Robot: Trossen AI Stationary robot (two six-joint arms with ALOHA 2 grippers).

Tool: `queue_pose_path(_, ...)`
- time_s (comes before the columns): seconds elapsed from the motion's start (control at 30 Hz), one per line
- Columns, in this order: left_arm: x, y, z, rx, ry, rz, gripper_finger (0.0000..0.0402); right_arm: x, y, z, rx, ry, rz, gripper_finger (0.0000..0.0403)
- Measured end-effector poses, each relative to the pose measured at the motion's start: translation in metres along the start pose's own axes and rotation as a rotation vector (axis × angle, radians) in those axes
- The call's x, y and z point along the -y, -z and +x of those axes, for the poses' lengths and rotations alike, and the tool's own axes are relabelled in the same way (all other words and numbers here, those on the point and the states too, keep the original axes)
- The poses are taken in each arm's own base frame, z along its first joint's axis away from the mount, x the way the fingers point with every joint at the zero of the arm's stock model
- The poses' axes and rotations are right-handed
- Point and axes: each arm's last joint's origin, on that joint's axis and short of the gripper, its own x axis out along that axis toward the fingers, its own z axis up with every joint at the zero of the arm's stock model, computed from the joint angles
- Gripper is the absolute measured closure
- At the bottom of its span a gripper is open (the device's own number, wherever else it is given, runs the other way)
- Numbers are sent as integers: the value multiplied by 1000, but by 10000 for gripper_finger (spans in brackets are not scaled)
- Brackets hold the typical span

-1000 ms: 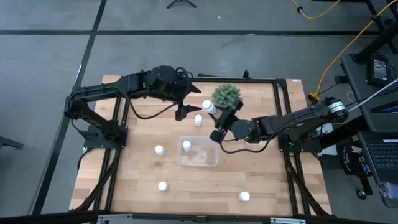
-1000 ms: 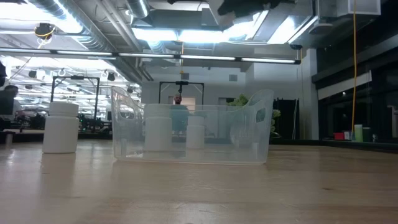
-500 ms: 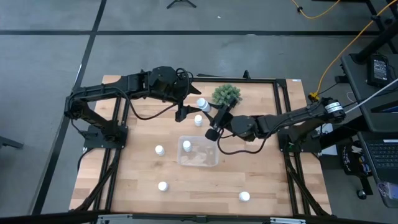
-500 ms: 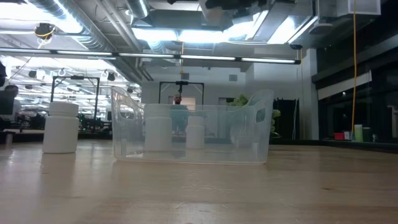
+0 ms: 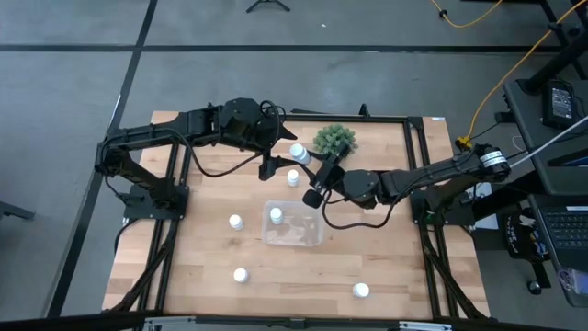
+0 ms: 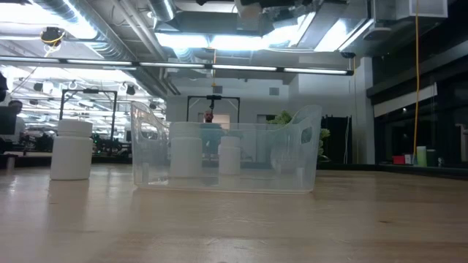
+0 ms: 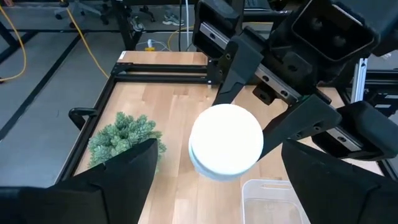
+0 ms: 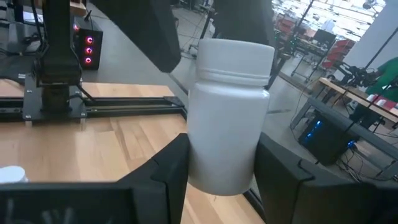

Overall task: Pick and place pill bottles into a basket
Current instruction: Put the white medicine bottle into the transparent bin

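High view: my right pincer (image 5: 319, 181) sits just above centre frame, clenched on a pill bottle (image 5: 298, 153) lifted off the table (image 5: 202, 257). The bottle hangs above and slightly right of the basket (image 5: 294, 225), between the green plant (image 5: 334, 139) and my left pincer (image 5: 269, 165). Left pincer is close by on the bottle's left, fingers spread apart, holding nothing.

Right wrist view: held bottle (image 8: 227, 112) upright between my two fingers (image 8: 163, 171), cap clear of them.

Left wrist view: same bottle's cap (image 7: 226, 138) faces the lens, plant (image 7: 124, 137) to its left, basket rim (image 7: 270, 186) at lower frame.

One bottle in the basket (image 5: 276, 214), at its upper left corner. Loose bottles: one just above the basket (image 5: 293, 177), one left of it (image 5: 236, 222), one lower left (image 5: 241, 274), one lower right (image 5: 361, 291). Open wood wide along the lower part of the table; basket's right half bare. Black frame (image 5: 415, 165) borders the table's edges.

Low view: basket (image 6: 227, 157) centre, a bottle (image 6: 72, 150) left of it.
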Motion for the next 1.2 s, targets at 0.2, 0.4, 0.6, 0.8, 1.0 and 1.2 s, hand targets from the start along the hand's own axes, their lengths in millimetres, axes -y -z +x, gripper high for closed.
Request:
queue_pose_path(0.2, 0, 1, 2, -7, 0, -1, 73, 1, -5, 0, 41, 0, -4, 254)
queue_pose_path(0.4, 0, 1, 3, -7, -3, -8, 102, 2, -5, 1, 44, 4, -5, 254)
queue_pose_path(0.6, 0, 1, 3, -5, 2, -8, 125, 3, -4, 2, 37, -6, -2, 254)
queue_pose_path(0.8, 3, 0, 3, 2, 34, 0, 147, 3, -4, 3, 39, -14, -2, 254)
queue_pose_path(1.0, 4, 0, 3, 2, 53, 12, 187, 4, -4, 4, 39, -28, -1, 254)
queue_pose_path(1.2, 5, 0, 3, -1, 18, 26, 240, 4, -3, 5, 37, -31, -3, 254)
